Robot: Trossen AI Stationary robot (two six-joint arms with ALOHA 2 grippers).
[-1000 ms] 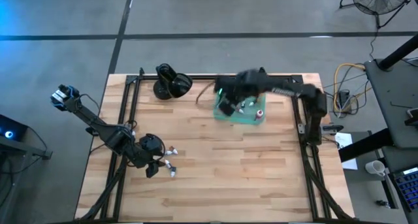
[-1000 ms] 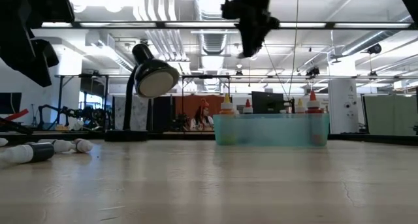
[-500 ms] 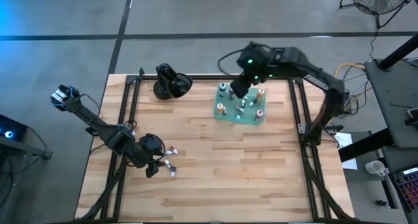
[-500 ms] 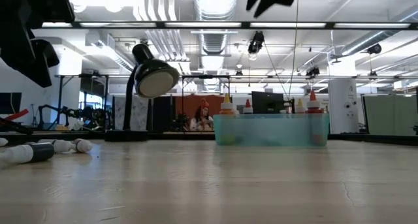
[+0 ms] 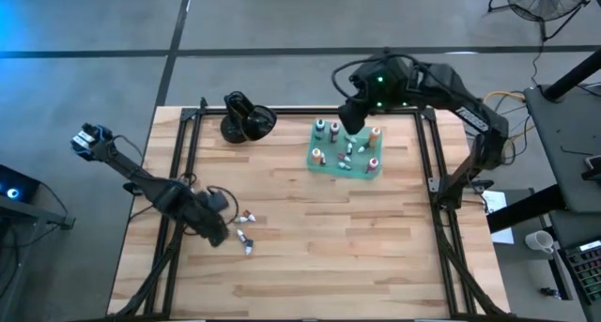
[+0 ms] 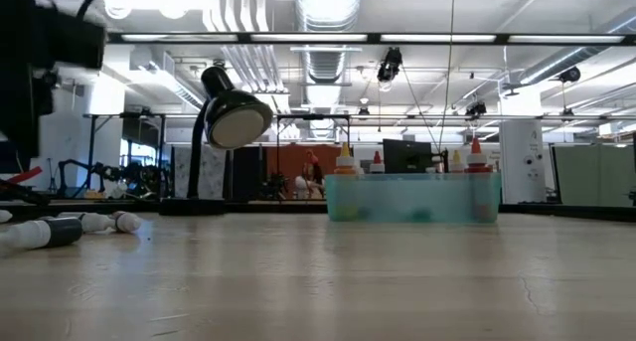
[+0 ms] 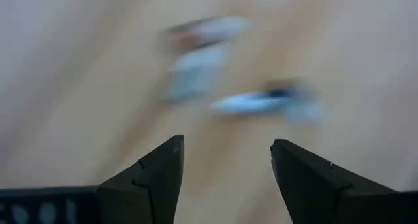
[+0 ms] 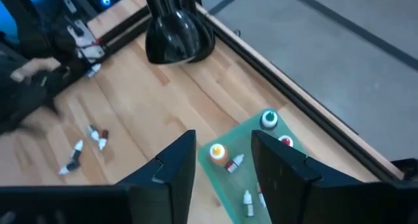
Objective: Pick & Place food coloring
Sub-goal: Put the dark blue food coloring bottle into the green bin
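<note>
Left gripper (image 5: 220, 230) hangs low over the pale wooden plank table (image 5: 376, 247), its two dark fingers (image 7: 153, 178) spread apart with nothing between them, and the four small loose food coloring bottles (image 5: 244, 237) lie on the wood just beside it, toward three o'clock in the high view. In its own wrist view the bottles are smeared, so their caps cannot be read there. From above, each loose bottle lies on its side with its long axis flat on the table, and they point different ways — one roughly nine-to-three, the others slanted; which end carries the cap I cannot tell. To take one cleanly, I would judge it best to centre a single bottle between the open fingers, turn the wrist so they close across the short width rather than along the length, and keep clear of the neighbours so none rolls away. Right gripper (image 5: 354, 115) hovers high at the far edge of the flat teal-green square tray (image 5: 329, 168), fingers parted and empty; upright small bottles (image 5: 320, 157) already stand on the tray, caps up. Farther off at eleven o'clock sits a glossy black rounded lamp (image 5: 242, 120).
</note>
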